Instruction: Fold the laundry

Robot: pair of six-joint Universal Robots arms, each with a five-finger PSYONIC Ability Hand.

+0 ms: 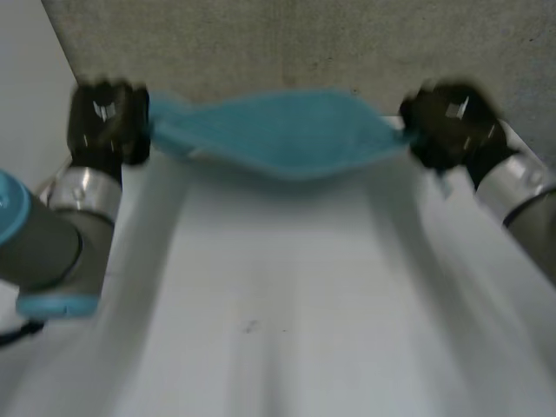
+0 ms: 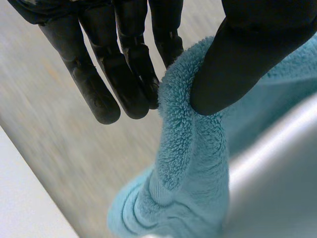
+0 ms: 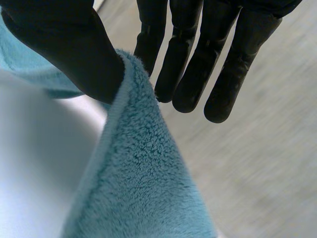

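Towel [image 1: 287,135] end pinched by my left hand [image 2: 247,54] and right hand [image 3: 59,44], thumb against fingers [image 2: 126,79]. I should hold both ends level and taut when laying it on the tabletop [image 1: 278,295].

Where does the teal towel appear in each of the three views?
Head view: the teal towel hangs stretched between the left hand and the right hand, over the far edge of the white table.
Left wrist view: the teal towel is pinched between the left hand's thumb and fingers.
Right wrist view: the teal towel is pinched likewise by the right hand.
Shared landmark: the white table beside the towel.
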